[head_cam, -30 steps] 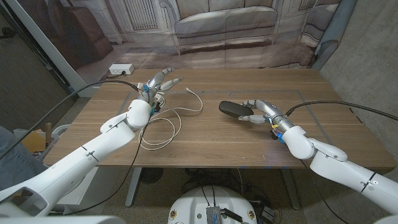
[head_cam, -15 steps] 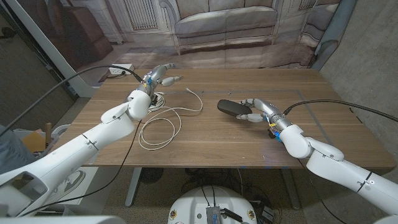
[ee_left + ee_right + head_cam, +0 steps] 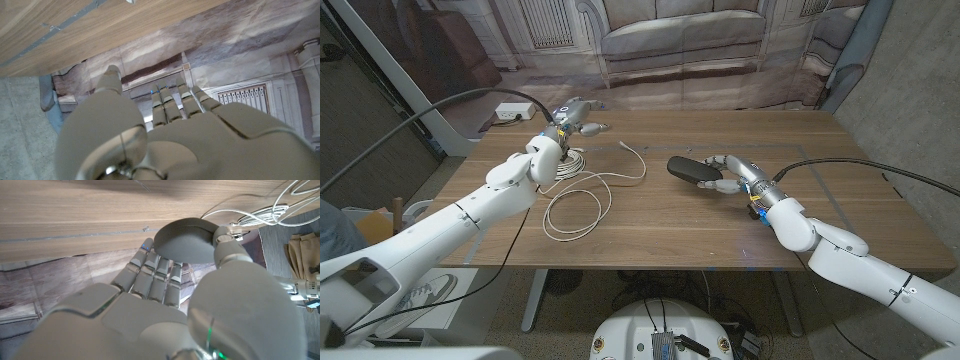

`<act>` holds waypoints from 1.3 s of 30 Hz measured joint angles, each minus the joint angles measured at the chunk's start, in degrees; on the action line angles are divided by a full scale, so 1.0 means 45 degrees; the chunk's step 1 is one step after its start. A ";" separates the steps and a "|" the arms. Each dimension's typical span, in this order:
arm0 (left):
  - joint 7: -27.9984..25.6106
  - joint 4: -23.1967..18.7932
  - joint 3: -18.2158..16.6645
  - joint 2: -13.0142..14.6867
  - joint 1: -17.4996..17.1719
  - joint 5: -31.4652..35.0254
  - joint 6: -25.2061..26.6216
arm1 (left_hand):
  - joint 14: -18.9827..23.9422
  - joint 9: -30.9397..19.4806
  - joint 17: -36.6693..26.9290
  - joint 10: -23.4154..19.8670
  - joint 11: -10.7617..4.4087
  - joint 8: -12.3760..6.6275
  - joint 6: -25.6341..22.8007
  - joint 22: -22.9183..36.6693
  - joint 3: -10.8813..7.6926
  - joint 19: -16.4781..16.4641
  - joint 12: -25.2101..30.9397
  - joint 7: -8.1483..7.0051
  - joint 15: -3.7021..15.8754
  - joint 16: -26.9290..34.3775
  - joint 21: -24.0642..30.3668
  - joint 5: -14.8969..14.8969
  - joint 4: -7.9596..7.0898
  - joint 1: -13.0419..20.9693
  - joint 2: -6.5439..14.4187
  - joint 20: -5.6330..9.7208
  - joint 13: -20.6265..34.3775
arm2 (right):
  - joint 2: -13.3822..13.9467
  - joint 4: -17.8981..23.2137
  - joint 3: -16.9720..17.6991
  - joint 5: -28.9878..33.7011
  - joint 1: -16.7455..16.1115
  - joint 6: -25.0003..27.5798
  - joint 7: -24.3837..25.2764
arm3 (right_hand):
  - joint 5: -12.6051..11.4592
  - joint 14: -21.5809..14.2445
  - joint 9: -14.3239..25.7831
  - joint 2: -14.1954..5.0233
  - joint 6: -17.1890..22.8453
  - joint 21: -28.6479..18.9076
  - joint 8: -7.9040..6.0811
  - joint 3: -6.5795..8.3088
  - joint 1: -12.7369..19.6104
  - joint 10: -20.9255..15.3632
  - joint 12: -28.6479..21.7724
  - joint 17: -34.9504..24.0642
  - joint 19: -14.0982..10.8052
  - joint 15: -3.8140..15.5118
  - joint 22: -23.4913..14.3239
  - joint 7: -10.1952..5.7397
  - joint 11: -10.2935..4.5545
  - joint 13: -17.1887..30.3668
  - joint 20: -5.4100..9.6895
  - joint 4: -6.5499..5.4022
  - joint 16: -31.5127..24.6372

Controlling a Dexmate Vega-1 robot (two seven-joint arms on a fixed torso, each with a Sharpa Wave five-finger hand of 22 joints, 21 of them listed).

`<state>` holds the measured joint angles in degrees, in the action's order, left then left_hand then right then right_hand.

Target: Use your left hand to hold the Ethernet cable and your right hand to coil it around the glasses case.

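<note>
The white Ethernet cable (image 3: 582,195) lies loose on the wooden table (image 3: 650,225), with a small coil at the back left and wider loops toward the front. One plug end (image 3: 625,147) points to the middle. My left hand (image 3: 574,118) hovers beyond the small coil with its fingers stretched out and apart, holding nothing; its fingers (image 3: 172,102) reach out straight. The dark glasses case (image 3: 686,169) sits in my right hand (image 3: 732,176), gripped between thumb (image 3: 227,247) and fingers (image 3: 155,272). The case (image 3: 186,239) is seen end-on, with the cable (image 3: 270,211) beyond it.
A white power strip (image 3: 515,111) lies on the table at its back left corner. A black cable (image 3: 450,105) arcs over my left arm. Grey tape lines (image 3: 848,195) mark the table's right side.
My left hand has moved back, away from the cable's loops and past the small coil. My right hand has carried the case slightly to the left.
</note>
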<state>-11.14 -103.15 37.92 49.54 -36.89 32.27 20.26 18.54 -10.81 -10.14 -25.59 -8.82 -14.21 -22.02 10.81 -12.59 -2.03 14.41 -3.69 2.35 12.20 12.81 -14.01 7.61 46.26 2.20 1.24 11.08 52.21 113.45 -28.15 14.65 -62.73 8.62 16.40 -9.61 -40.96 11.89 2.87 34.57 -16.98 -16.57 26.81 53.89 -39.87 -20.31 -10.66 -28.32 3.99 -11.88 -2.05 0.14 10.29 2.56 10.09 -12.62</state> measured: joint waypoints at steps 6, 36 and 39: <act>0.0336 0.0448 0.0453 0.0016 0.0586 0.1161 -0.0264 | 0.0418 0.0001 0.0000 -0.0176 -0.0175 0.0000 -0.0144 -0.0009 0.0017 -0.0119 -0.0001 -0.0145 -0.0002 0.0000 0.0000 -0.0113 0.0195 0.0261 -0.0199 0.0118 -0.0001 | -0.0032 -0.0001 -0.0009 -0.0063 0.0010 0.0047 -0.0008 | -0.0033 0.0000 -0.0005 0.0000 0.0000 0.0000 -0.0019 0.0000 0.0001 0.0001 0.0002 0.0000 0.0000 0.0000 0.0001 -0.0001 -0.0001 -0.0005 0.0000 0.0000 0.0074; 0.3656 0.3417 0.2242 -0.1082 0.3805 0.5185 -0.2844 | 0.1524 0.0002 0.0064 -0.0974 -0.0567 -0.0096 -0.0932 -0.0033 -0.0121 -0.1713 -0.0249 -0.0613 0.0022 0.0000 0.0404 -0.0481 0.0330 0.1385 -0.0653 0.0244 -0.0003 | -0.0098 -0.0128 0.0099 -0.0529 -0.0058 0.0133 0.0105 | -0.0027 0.0000 -0.0003 0.0056 0.0055 -0.0100 0.0023 -0.0053 0.0083 -0.0041 0.0101 0.0024 -0.0115 0.0000 0.0004 0.0044 -0.0043 0.0001 0.0024 -0.0053 0.0122; 0.4027 0.3785 0.2495 -0.1303 0.4147 0.5419 -0.3115 | 0.1523 0.0003 0.0063 -0.0974 -0.0567 -0.0096 -0.0932 -0.0033 -0.0121 -0.1759 -0.0249 -0.0614 0.0021 0.0000 0.0404 -0.0481 0.0330 0.1465 -0.0734 0.0198 -0.0003 | -0.0103 -0.0158 0.0103 -0.0547 -0.0038 0.0125 0.0105 | -0.0026 0.0000 -0.0003 0.0055 0.0055 -0.0100 0.0026 -0.0053 0.0081 -0.0041 0.0112 0.0024 -0.0115 0.0000 0.0004 0.0043 -0.0044 0.0000 0.0024 -0.0052 0.0122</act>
<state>6.99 -86.12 49.14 43.67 -18.23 56.66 6.24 25.39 -10.80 -9.85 -29.97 -11.37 -14.64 -26.22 10.66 -13.14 -9.94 13.29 -6.45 2.45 12.20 14.63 -16.18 9.09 52.85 -1.11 2.13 11.07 51.75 112.74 -27.69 12.18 -62.90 9.18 16.88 -9.73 -40.95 11.87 3.12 34.82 -17.43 -16.46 26.57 54.26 -40.05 -19.81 -10.55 -28.84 3.99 -11.86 -1.85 -0.05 10.29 2.67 9.85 -12.07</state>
